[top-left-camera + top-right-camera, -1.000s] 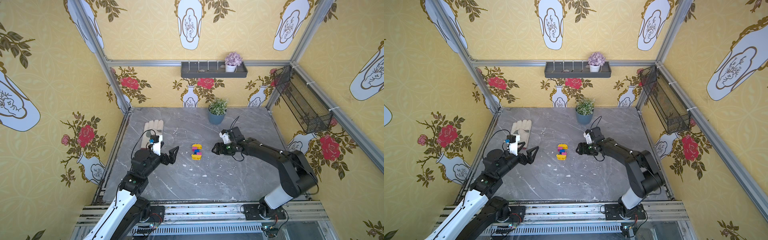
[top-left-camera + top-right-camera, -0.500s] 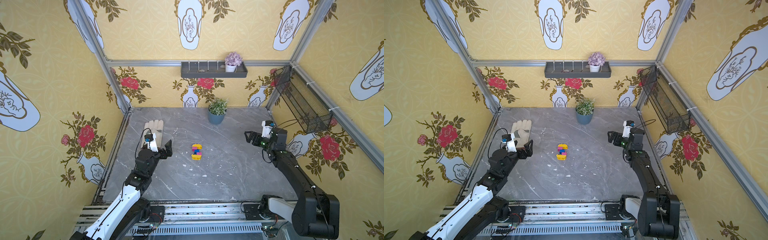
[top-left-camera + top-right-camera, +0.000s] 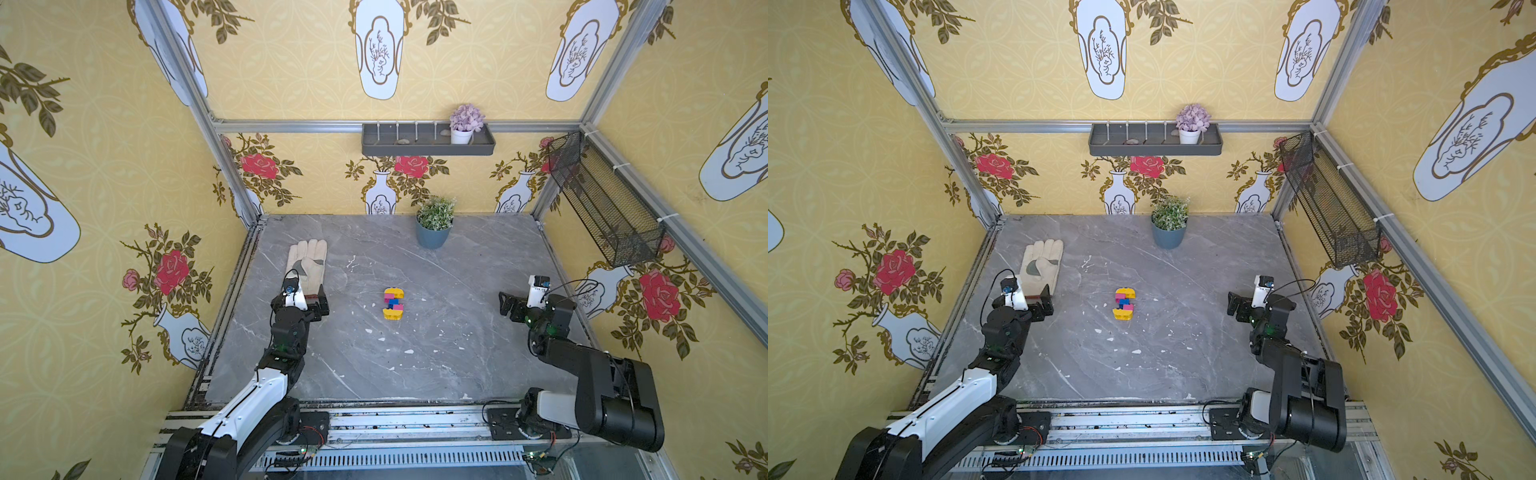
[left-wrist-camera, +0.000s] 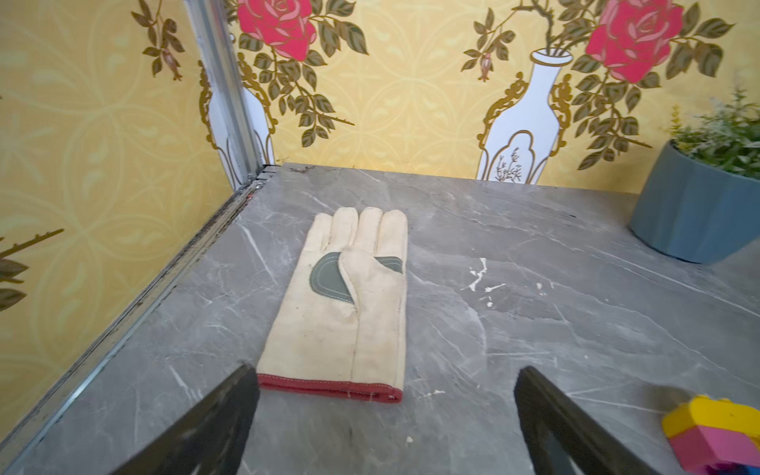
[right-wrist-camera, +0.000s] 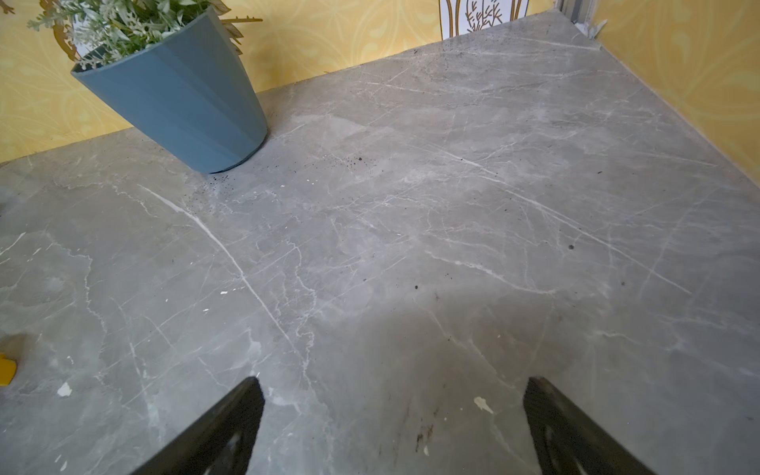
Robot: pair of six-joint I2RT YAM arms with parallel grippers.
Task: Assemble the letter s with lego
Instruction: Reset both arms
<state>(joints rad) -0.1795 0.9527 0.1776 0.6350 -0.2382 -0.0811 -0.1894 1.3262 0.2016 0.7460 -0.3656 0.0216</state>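
The letter s [image 3: 393,304] lies flat near the middle of the grey marbled desk [image 3: 415,365]. It is built of joined lego bricks: a yellow bar at the far end, then a pink brick, a blue one in the middle, another pink, and a yellow bar at the near end. Both top views show it alone, with neither arm touching it.

The left pincer [image 3: 318,306] hovers at the left side of the desk, well apart from the letter. Its jaws are spread wide with nothing between them. In the left wrist view its dark fingers [image 4: 230,411] frame the red cuff of a cream work glove [image 4: 349,304]. The glove lies flat with its fingers toward the back wall. A yellow and pink corner of the letter shows at that view's edge.

The right pincer [image 3: 512,306] hovers at the right side, also well apart from the letter, spread wide and empty. The right wrist view shows only bare desk between its fingers [image 5: 230,419]. Beyond them a blue plant pot [image 5: 177,94] stands near the back wall.
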